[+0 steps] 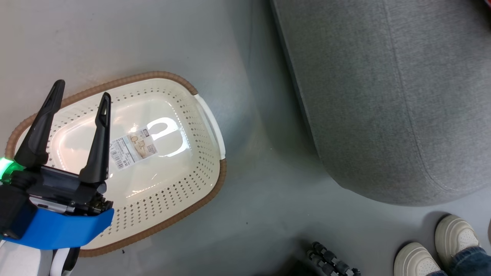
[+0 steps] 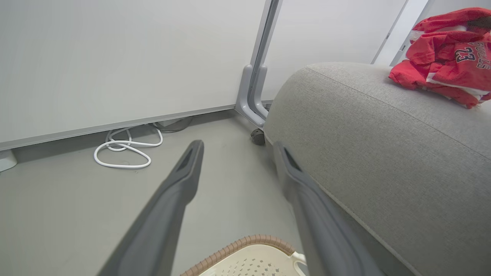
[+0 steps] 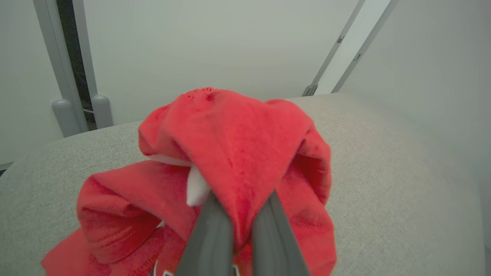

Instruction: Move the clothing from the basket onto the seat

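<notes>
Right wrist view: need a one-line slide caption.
The right gripper, shut on a fold of the red clothing heaped on the grey seat.

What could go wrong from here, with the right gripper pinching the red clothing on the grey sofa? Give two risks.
1. The right gripper is shut on a fold of the red clothing lying on the sofa; pulling back before opening could drag it off.
2. The open left gripper hangs over the empty laundry basket; lowering it carelessly might strike the rim.
</notes>
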Robot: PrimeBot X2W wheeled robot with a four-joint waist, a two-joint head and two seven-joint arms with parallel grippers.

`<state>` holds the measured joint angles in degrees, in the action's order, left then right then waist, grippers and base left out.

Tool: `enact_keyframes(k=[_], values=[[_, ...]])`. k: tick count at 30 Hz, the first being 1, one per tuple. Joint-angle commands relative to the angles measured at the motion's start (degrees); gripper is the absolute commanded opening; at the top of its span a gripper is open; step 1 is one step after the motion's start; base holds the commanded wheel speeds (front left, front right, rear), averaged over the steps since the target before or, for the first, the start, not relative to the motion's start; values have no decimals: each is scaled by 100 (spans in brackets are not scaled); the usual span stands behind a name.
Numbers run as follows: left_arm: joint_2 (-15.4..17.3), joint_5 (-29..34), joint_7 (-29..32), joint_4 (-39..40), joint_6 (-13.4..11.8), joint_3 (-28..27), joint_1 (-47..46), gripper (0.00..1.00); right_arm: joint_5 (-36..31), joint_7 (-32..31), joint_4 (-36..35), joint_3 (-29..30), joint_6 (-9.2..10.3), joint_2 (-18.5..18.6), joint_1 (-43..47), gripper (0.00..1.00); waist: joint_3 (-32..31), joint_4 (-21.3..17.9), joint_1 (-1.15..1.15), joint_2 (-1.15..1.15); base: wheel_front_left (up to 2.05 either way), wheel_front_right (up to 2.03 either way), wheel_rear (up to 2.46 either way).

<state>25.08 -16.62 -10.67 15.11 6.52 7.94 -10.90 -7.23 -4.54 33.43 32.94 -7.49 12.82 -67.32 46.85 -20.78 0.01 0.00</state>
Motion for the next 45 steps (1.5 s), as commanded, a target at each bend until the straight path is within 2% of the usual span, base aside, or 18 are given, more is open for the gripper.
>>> enact_keyframes(k=[1,3,4,5,11,23,27,33,45], values=[[33,19,6,36,-19,-12,-27,100,-96,28,147,102,-1,-54,92,0,57,71,-1,0,0,0,0],[10,23,-20,8,-28,21,-59,100,-229,37,362,228,-1,-70,112,0,42,108,-1,0,0,0,0],[-11,16,-42,-17,-28,39,-79,100,-278,31,441,281,-1,-86,131,6,16,125,-1,0,0,0,0],[-31,8,-58,-52,-30,56,-101,100,-350,62,507,340,-1,-94,145,100,-17,139,-1,0,0,0,0],[-164,-60,-215,-373,-11,174,-182,100,-679,243,765,277,-1,-202,249,100,-404,194,-1,0,0,0,0],[-816,-336,-446,-1602,-4,314,22,100,-686,599,694,-372,-1,-359,1421,100,-2086,503,-1,0,0,0,0],[-1106,-406,-454,-2019,-23,244,116,100,-496,756,360,-738,-1,-467,2050,100,-2614,680,-1,0,0,0,0],[-1549,-345,-457,-2385,8,8,354,100,-92,806,-513,-1368,-1,-753,3244,100,-3274,851,-1,0,0,0,0],[-1874,-196,-458,-2699,63,-420,710,100,601,543,-2022,-2458,-1,-985,5253,100,-3917,1137,-1,0,0,0,0]])
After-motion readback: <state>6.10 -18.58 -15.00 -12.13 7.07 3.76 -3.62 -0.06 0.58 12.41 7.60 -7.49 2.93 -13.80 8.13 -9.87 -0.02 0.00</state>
